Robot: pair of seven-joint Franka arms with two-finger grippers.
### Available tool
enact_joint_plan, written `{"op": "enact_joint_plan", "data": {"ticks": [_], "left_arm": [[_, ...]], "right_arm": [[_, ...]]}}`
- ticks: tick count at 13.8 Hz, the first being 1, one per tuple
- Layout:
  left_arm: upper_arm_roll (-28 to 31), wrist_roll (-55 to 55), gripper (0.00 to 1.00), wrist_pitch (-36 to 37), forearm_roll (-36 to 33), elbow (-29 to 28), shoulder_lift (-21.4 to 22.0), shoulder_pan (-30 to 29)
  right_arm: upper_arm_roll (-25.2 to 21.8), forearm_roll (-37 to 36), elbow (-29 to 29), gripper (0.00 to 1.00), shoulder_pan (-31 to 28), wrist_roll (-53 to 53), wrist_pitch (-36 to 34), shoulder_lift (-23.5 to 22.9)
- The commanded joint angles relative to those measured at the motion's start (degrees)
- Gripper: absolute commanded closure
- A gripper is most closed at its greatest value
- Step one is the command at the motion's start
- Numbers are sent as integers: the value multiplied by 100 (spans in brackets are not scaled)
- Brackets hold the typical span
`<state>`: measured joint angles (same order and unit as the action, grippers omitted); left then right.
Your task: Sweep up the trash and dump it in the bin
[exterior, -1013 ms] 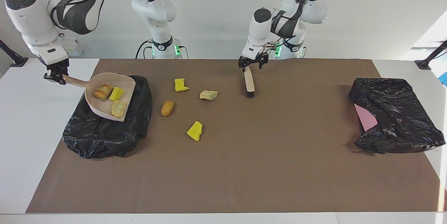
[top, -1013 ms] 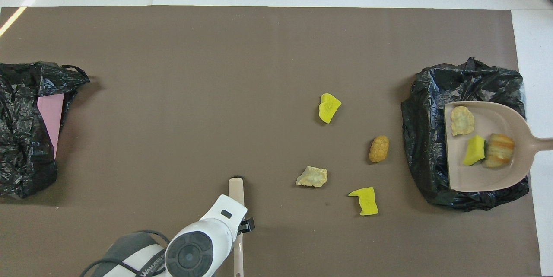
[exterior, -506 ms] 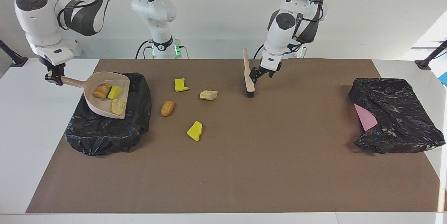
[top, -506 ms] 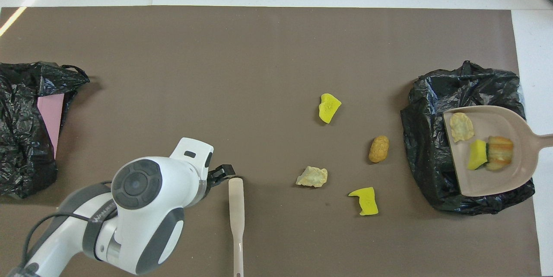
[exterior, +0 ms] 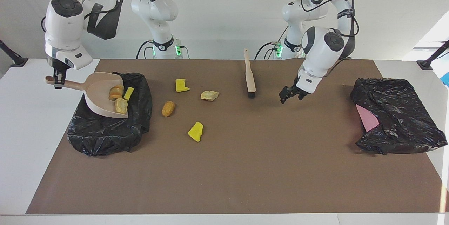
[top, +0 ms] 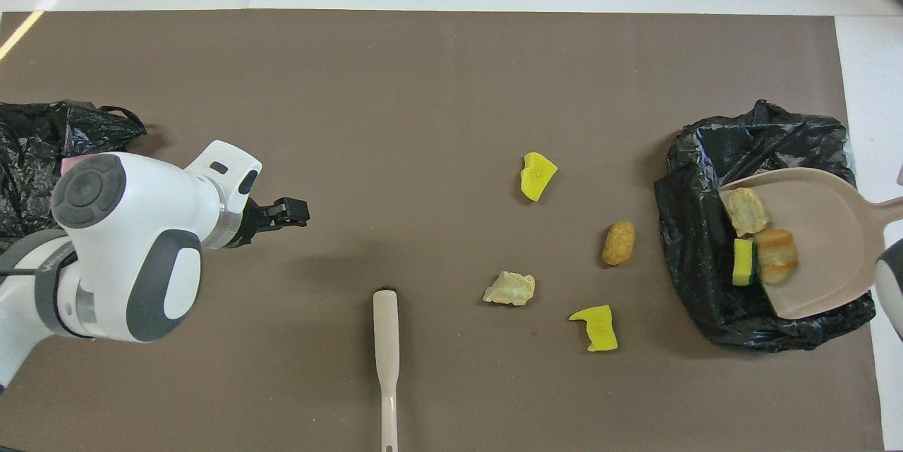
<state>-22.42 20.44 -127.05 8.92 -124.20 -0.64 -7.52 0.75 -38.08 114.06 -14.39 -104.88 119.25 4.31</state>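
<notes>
Trash (exterior: 118, 98) in dustpan (exterior: 98, 93); holding right gripper (exterior: 58, 81) only in facing view.

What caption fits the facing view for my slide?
Right gripper tips the dustpan with three scraps over a bin; left gripper open, brush lying on the mat.
</notes>
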Motion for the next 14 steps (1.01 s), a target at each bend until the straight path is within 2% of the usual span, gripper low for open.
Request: {"op": "enact_joint_plan", "data": {"ticks": [1,5,7,10,12,14], "left_arm": [[-79,-260,0,153,-373,580,-260,-285],[-79,-260,0,259,-383,863,-243,-356],[-79,-260,0,207,-383,863,-243,-356],[-79,-321,0,198,-400,880,-226,-347],[-43,-575,0,268,-400,1055,-217,-574],[270,-987,0,382,-400,1257,-226,-471]], "right_arm": [[13,-629,117,100,102,573,-42,123],[65,-1087,64,100,164,811,-33,123],[65,-1263,-32,100,462,855,-120,140],[101,-1255,-278,100,708,908,-437,158],[188,-1167,-489,100,788,960,-595,158],[259,-1219,-612,100,858,1075,-657,114]]}}
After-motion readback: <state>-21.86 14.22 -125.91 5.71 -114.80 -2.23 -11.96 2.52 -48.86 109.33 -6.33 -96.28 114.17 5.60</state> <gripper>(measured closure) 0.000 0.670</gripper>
